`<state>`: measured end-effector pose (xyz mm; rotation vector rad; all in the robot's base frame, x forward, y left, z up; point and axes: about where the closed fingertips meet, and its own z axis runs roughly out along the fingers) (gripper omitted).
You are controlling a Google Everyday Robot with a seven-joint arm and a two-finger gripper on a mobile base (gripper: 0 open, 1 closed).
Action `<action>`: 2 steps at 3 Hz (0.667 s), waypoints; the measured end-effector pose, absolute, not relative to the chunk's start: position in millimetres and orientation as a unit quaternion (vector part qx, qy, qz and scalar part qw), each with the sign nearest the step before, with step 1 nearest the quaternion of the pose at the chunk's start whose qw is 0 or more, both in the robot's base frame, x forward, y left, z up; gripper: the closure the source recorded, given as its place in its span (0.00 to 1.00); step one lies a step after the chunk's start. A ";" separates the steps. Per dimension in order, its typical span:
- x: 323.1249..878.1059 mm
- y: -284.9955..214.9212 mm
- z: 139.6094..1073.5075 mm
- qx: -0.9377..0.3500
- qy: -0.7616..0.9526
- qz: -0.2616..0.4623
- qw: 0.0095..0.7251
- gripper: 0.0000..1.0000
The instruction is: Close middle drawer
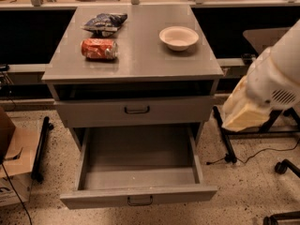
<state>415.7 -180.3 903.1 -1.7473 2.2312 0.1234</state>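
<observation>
Speckled floor (234, 191) is open ahead of the table (140, 62); a cardboard box (16, 170) crowds the lower left. The middle drawer (178, 194) stands pulled out at lower centre. The tool (241, 114) hangs at the right edge, up-right of the drawer and apart from it; its opening cannot be told, and the arm (276, 74) is cut off by the frame.

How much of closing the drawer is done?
Nothing looks done yet: the middle drawer is pulled wide open, its inside showing. The robot's arm is off to the right of the cabinet, not on the drawer, and the gripper is in sight. Left: reach the drawer front and push it shut.
</observation>
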 end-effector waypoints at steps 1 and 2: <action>398.1 -163.5 831.2 -0.607 0.779 0.095 0.128 0.82; 391.1 -163.0 816.7 -0.606 0.780 0.102 0.117 1.00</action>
